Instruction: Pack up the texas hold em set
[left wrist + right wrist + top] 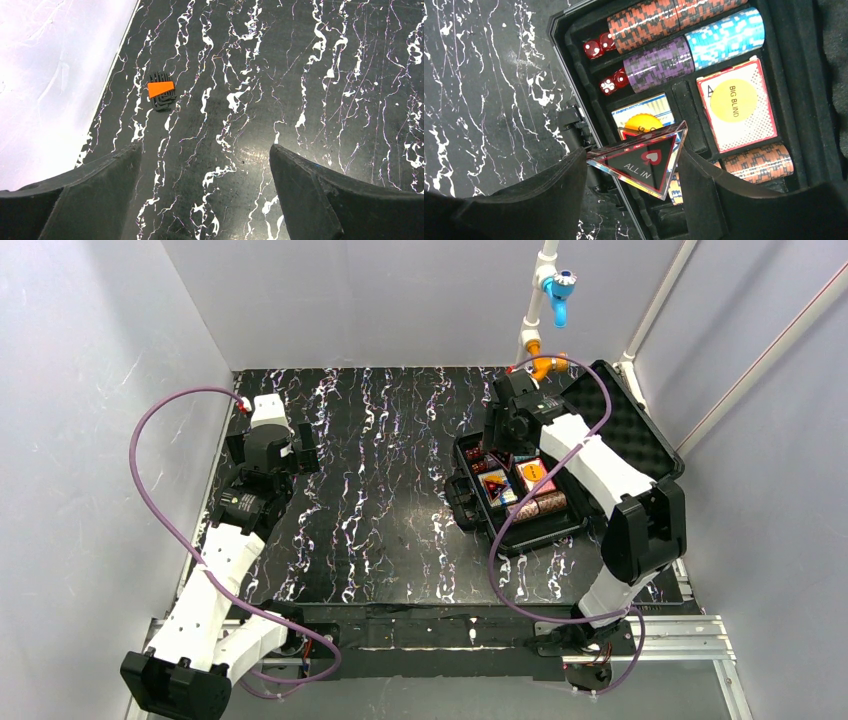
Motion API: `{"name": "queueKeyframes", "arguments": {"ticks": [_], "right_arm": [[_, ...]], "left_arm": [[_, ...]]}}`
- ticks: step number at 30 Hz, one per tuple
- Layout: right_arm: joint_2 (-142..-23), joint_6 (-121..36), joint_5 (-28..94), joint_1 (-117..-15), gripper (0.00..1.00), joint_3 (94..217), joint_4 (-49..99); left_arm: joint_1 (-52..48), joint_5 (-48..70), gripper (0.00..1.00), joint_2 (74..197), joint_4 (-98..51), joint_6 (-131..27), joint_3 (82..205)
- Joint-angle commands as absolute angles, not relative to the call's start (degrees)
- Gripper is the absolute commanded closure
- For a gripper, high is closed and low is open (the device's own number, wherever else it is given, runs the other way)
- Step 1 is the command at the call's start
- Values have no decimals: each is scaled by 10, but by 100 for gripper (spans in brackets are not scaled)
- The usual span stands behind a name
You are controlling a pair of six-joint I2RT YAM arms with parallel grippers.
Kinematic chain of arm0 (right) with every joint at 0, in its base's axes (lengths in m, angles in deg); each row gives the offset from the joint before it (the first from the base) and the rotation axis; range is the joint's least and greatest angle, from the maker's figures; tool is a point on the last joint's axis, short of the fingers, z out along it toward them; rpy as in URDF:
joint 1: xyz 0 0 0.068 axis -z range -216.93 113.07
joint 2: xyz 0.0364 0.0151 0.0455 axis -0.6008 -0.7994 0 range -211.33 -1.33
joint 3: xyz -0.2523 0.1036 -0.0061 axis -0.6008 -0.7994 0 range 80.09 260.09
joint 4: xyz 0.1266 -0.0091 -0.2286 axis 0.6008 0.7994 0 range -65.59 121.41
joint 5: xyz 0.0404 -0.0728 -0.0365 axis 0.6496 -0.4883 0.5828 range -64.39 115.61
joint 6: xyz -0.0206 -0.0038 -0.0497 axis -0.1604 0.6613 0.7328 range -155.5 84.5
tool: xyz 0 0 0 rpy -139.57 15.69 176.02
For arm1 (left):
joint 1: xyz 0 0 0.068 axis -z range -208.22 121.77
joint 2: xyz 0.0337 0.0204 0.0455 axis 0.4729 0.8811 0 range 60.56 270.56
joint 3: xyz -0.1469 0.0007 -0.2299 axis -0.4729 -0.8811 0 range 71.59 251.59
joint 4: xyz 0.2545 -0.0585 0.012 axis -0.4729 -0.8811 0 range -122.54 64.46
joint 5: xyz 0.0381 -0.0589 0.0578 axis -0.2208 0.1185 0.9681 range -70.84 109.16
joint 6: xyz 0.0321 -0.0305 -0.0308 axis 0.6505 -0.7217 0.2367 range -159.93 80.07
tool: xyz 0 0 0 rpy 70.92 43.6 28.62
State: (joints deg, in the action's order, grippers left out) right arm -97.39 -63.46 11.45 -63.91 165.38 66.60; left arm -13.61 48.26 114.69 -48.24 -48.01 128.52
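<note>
The black case (470,512) lies open at the right, its foam lid (630,430) tipped back. In the right wrist view the case (574,65) holds chip rolls (656,62), red dice (594,48), a red card deck (744,127) under a yellow BIG BLIND disc (734,100), and a blue deck (659,106) under an orange disc (644,121). My right gripper (634,170) is shut on a dark triangular ALL IN marker (644,162), above the case's left rim; in the top view this gripper (497,445) is over the case's far end. My left gripper (205,165) is open and empty over bare table.
A small black stack with an orange tag (161,91) lies on the marbled table near the left wall (50,90). White pipes with a blue and orange fitting (548,300) stand behind the case. Purple cables (160,490) loop off both arms.
</note>
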Motion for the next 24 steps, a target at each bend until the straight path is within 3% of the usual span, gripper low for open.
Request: {"name": "queueKeyframes", "arguments": {"ticks": [1,9,24], "right_arm": [[-937,-659,127,-622,45,1640,657],[-925,-657,163,-638,46,1638,663],[-852,-655,75,-665,47,1620,719]], "left_arm": [[-139,484,1,1145,-480,-476,1281],[-139,484,1,1145,-480,-476,1281],[-139,481,1,1145,-480,-478,1280]]}}
